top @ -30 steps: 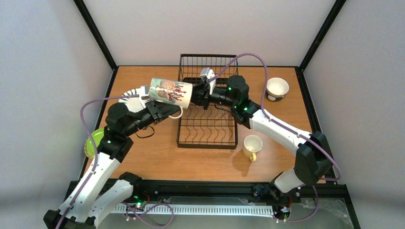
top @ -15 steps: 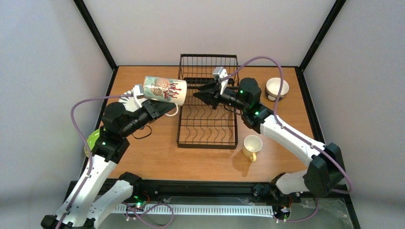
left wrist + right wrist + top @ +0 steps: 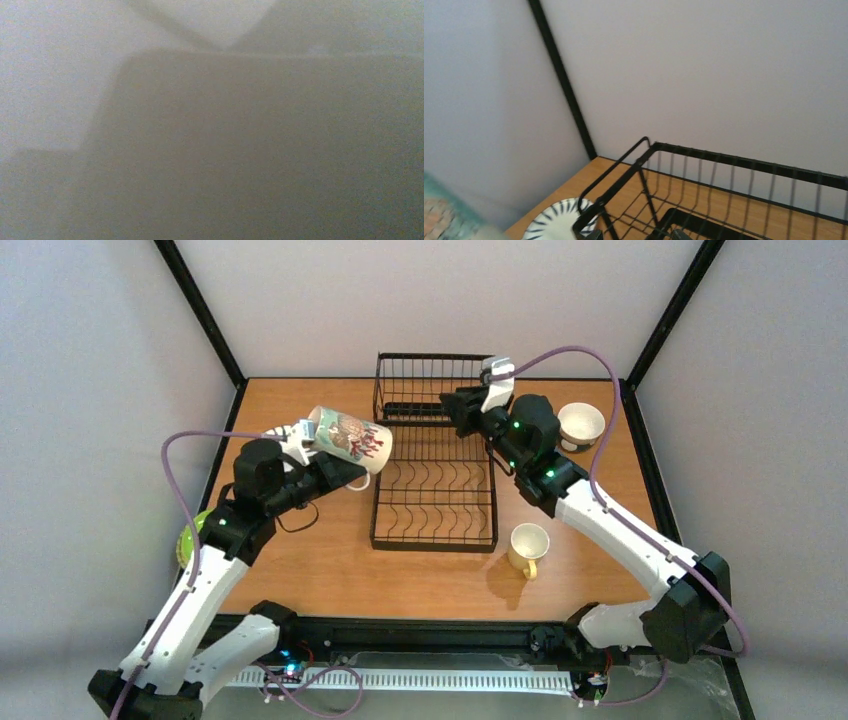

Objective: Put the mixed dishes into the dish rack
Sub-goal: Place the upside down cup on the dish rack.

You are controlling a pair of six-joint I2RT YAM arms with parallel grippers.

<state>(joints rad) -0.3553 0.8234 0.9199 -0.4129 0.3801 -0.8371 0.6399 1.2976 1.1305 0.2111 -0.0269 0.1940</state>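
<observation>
Teal-and-white cup (image 3: 350,435), glazed and patterned in red, hangs on its side in the left gripper (image 3: 336,468), which is clamped on it just left of the single black wire dish rack (image 3: 434,546). The right gripper (image 3: 462,412), fingers spread and holding nothing, hovers at the rack's tall far basket. One yellow mug (image 3: 528,545) stands right of the rack's near end, and one round cream bowl (image 3: 581,423) sits far right. Two plates lie left: a striped plate (image 3: 555,222) and a lime-green plate (image 3: 190,538).
</observation>
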